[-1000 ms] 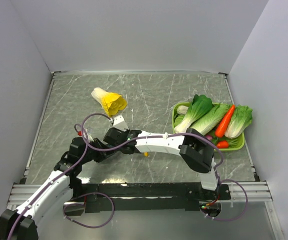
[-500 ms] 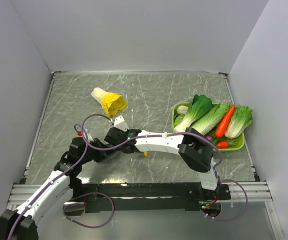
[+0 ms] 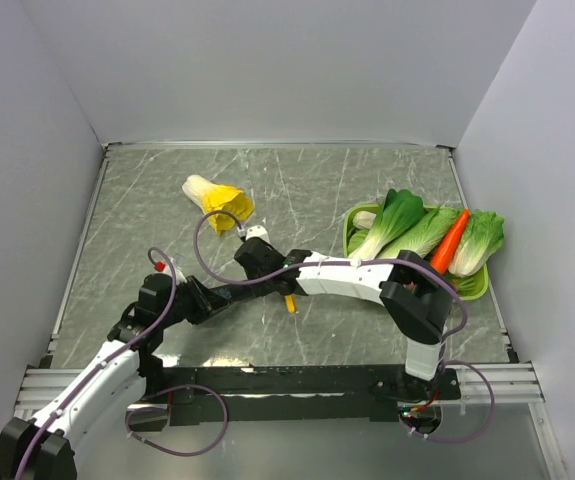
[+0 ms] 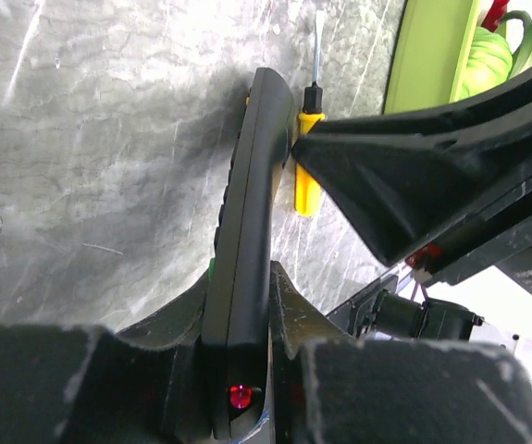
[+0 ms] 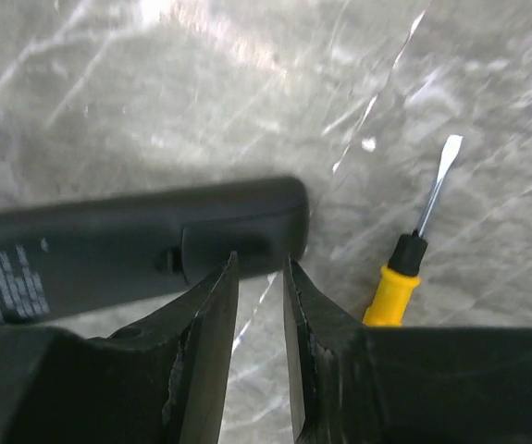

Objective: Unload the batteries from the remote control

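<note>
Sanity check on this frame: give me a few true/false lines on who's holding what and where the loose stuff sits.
1. The left gripper clamps the remote. True.
2. The right gripper holds the screwdriver. False: it is open at the remote's end, and the screwdriver lies on the table.
3. The carrot lies in the green tray. True.
4. The yellow cabbage is in the tray. False: it lies on the table, apart from the tray.
</note>
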`<act>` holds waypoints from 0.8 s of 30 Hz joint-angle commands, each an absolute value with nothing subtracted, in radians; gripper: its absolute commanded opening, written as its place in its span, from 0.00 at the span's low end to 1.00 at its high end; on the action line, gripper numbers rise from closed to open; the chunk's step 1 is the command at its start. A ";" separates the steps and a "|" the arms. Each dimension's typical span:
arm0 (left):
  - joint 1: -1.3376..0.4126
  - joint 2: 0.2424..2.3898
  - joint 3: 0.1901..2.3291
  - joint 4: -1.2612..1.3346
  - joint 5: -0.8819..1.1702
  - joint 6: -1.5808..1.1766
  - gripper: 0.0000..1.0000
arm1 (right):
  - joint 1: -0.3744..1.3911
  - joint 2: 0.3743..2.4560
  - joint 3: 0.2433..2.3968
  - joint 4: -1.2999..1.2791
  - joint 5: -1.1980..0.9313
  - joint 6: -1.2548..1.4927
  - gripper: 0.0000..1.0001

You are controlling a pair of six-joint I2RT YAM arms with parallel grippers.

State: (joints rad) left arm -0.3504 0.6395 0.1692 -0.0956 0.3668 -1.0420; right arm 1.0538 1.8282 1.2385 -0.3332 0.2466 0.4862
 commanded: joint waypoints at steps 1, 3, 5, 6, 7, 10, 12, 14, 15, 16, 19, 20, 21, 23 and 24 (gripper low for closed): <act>-0.353 0.644 0.186 -0.146 0.347 -1.028 0.01 | 1.052 1.787 1.238 -0.249 0.146 0.515 0.35; -0.353 0.641 0.186 -0.144 0.347 -1.028 0.01 | 1.052 1.784 1.229 -0.236 0.138 0.522 0.36; -0.353 0.643 0.186 -0.144 0.345 -1.028 0.01 | 1.054 1.787 1.230 -0.236 0.137 0.526 0.36; -0.353 0.644 0.184 -0.144 0.347 -1.029 0.01 | 1.054 1.787 1.232 -0.236 0.141 0.528 0.36; -0.353 0.646 0.184 -0.144 0.345 -1.028 0.01 | 1.052 1.786 1.233 -0.235 0.143 0.528 0.36; -0.353 0.647 0.184 -0.143 0.348 -1.028 0.01 | 1.054 1.781 1.236 -0.230 0.156 0.532 0.36; -0.353 0.646 0.184 -0.141 0.347 -1.028 0.01 | 1.051 1.778 1.239 -0.230 0.158 0.534 0.36; -0.353 0.644 0.183 -0.143 0.347 -1.029 0.01 | 1.052 1.778 1.247 -0.232 0.167 0.532 0.36; -0.353 0.644 0.183 -0.141 0.348 -1.028 0.01 | 1.051 1.779 1.250 -0.233 0.169 0.531 0.37; -0.353 0.646 0.183 -0.143 0.348 -1.028 0.01 | 1.049 1.781 1.255 -0.232 0.170 0.532 0.37; -0.353 0.644 0.183 -0.141 0.350 -1.028 0.01 | 1.048 1.776 1.256 -0.229 0.176 0.532 0.38; -0.353 0.646 0.181 -0.141 0.350 -1.028 0.01 | 1.048 1.775 1.256 -0.226 0.176 0.532 0.38; -0.353 0.646 0.181 -0.140 0.351 -1.029 0.01 | 1.045 1.775 1.256 -0.225 0.176 0.531 0.38; -0.353 0.644 0.181 -0.140 0.351 -1.028 0.01 | 1.042 1.775 1.262 -0.227 0.176 0.529 0.38; -0.353 0.644 0.183 -0.140 0.351 -1.028 0.01 | 1.039 1.775 1.262 -0.224 0.175 0.528 0.37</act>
